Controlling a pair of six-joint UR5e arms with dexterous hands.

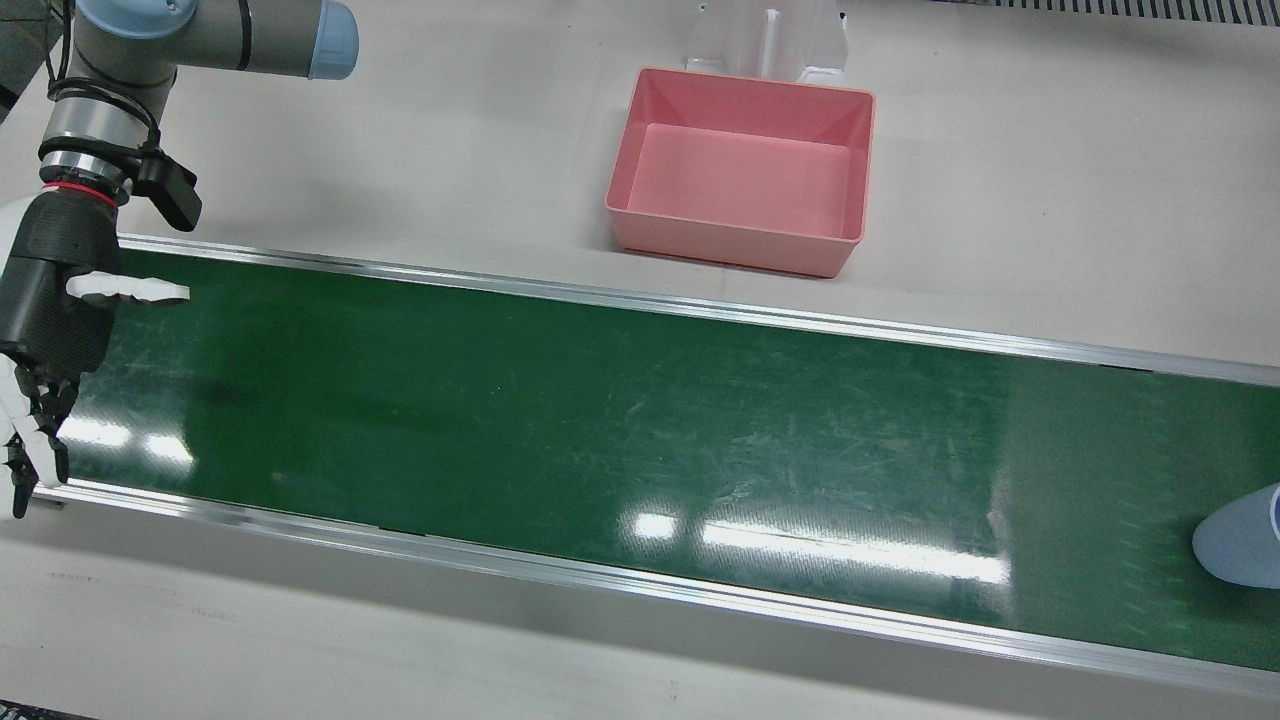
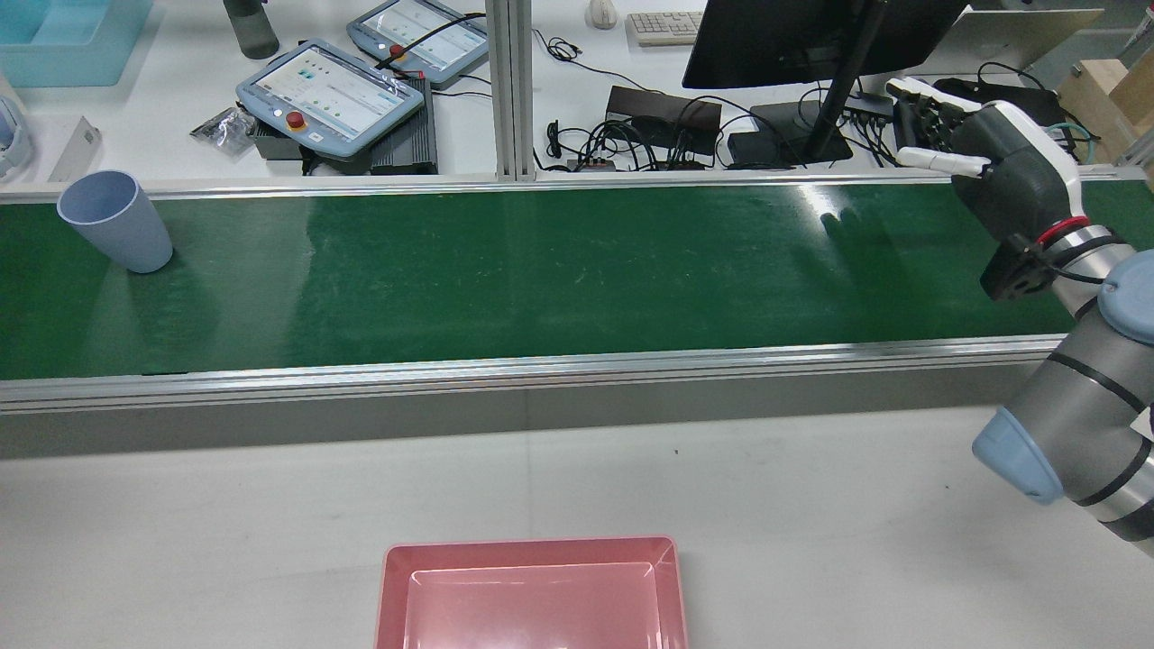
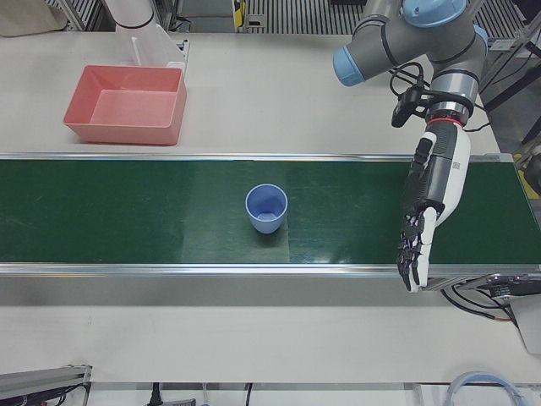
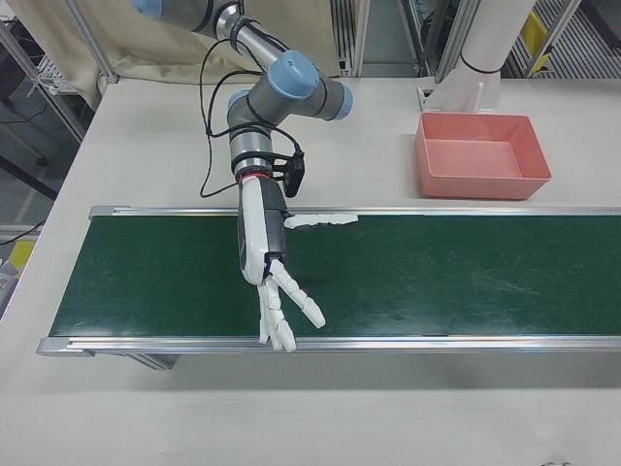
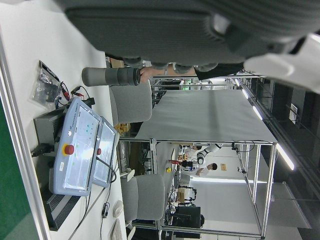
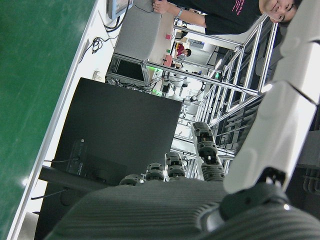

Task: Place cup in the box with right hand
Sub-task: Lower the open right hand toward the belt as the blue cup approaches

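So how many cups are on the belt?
1. The cup stands upright on the belt, toward the robot's left end; none is in the box.

light: bright, even, overhead | glare: white streaks on belt [image 1: 640, 420] beside right hand [image 1: 50, 300] | focus: sharp

A pale blue cup [image 2: 115, 220] stands upright, mouth open and empty, on the green belt toward its left end. The pink rectangular box [image 2: 530, 596] sits empty on the table, well apart from it.
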